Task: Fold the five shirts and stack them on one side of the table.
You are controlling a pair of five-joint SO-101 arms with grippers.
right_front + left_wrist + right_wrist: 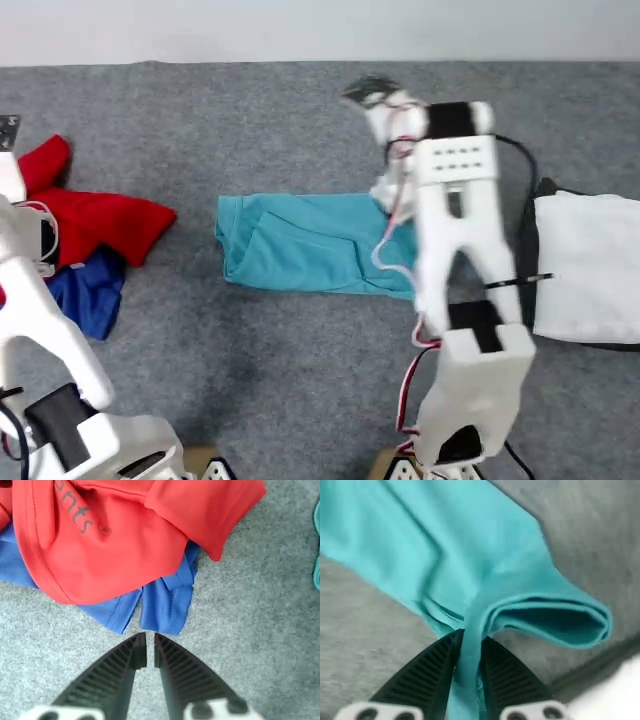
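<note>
Right gripper (pixel 471 639) is clamping the teal shirt (pixel 445 545) by its bunched edge, soft, light cloth that's drooping and probably wanting a corner grip.

Bare worktop (pixel 250 130) along far edge and at mid near edge, passable. Blocked at left edge by red shirt (pixel 100 218) over blue shirt (pixel 88 292), at centre by teal shirt (pixel 300 243) and right arm (pixel 455 200), at right edge by white shirt (pixel 590 265).

Partial grey lettering (pixel 75 516) on red shirt (pixel 125 555)
</note>
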